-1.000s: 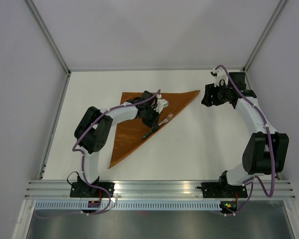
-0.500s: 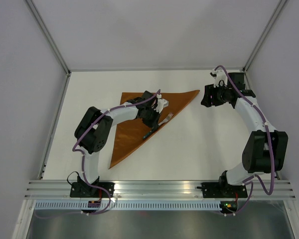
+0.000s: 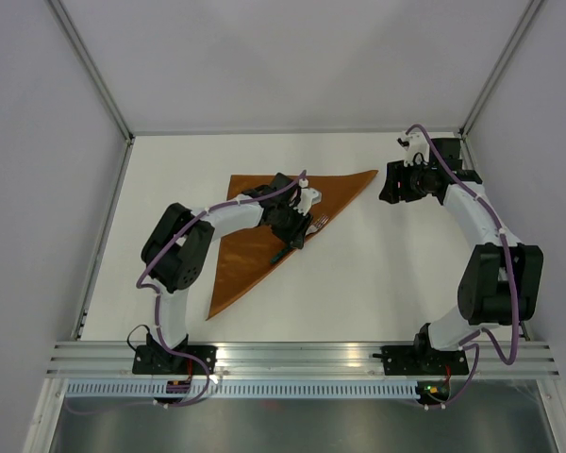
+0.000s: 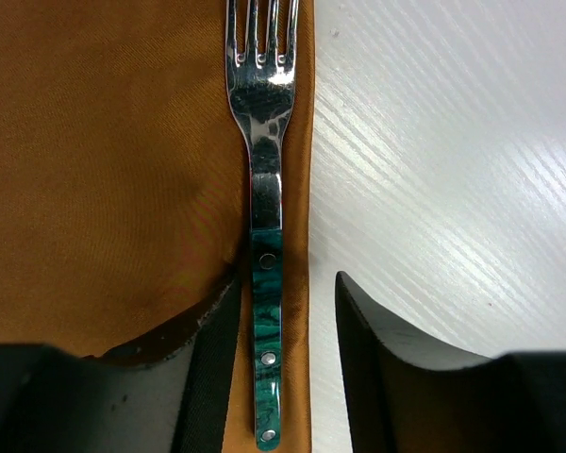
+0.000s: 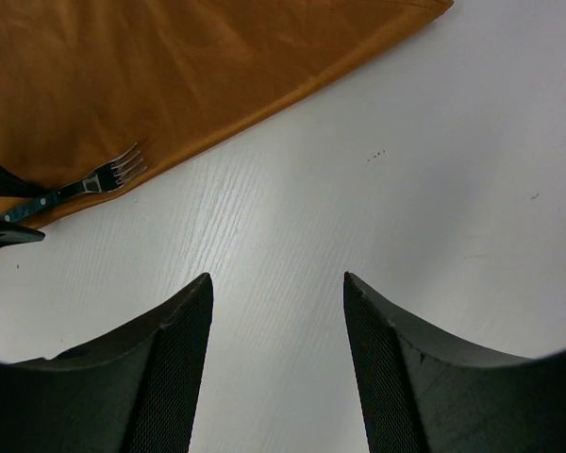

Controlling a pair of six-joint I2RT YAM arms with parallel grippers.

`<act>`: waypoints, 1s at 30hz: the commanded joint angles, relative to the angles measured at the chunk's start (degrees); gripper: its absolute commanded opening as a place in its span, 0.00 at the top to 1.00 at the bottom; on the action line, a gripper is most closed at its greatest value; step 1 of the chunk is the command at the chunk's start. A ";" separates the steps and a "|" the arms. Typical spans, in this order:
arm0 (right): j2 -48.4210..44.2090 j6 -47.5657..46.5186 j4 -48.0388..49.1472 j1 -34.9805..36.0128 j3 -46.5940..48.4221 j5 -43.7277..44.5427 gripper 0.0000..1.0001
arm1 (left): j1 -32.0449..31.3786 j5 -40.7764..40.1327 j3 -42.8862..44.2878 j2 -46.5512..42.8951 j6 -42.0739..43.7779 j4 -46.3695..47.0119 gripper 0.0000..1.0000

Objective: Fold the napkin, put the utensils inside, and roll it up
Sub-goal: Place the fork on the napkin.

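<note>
The rust-brown napkin (image 3: 250, 250) lies folded into a triangle on the white table. A fork (image 4: 266, 189) with a green marbled handle rests along the napkin's (image 4: 104, 142) long right edge, tines pointing away from me. My left gripper (image 4: 288, 283) is open, one finger on each side of the handle and neither pressing it. In the top view the left gripper (image 3: 295, 236) hovers over the fork (image 3: 318, 224). My right gripper (image 5: 276, 278) is open above bare table, empty, at the back right (image 3: 389, 184), off the napkin's (image 5: 170, 66) far corner.
White table (image 3: 387, 274) enclosed by grey walls and a metal frame post (image 3: 491, 71) at the back right. In the right wrist view the fork (image 5: 85, 184) shows at the napkin's edge, with the left gripper's fingers (image 5: 0, 233) at the far left.
My left gripper's jaws have opened off the fork handle, leaving the fork lying on the napkin's edge. The right arm has barely moved.
</note>
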 commanded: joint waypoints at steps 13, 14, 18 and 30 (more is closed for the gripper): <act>22.41 26.23 17.69 -1.54 10.36 -1.69 0.40 | 0.15 -6.55 3.30 -10.49 -2.39 2.37 0.44; 24.33 27.83 19.28 -1.54 9.84 -0.99 0.40 | 0.06 -6.64 3.04 -10.94 -4.04 2.46 0.44; 27.77 35.48 25.35 -1.71 9.13 -0.28 0.39 | 0.15 -8.05 1.81 -14.18 -5.46 2.81 0.44; 34.45 44.54 33.45 -1.98 9.40 4.20 0.38 | 0.14 -10.60 -3.03 -17.44 -7.40 5.71 0.44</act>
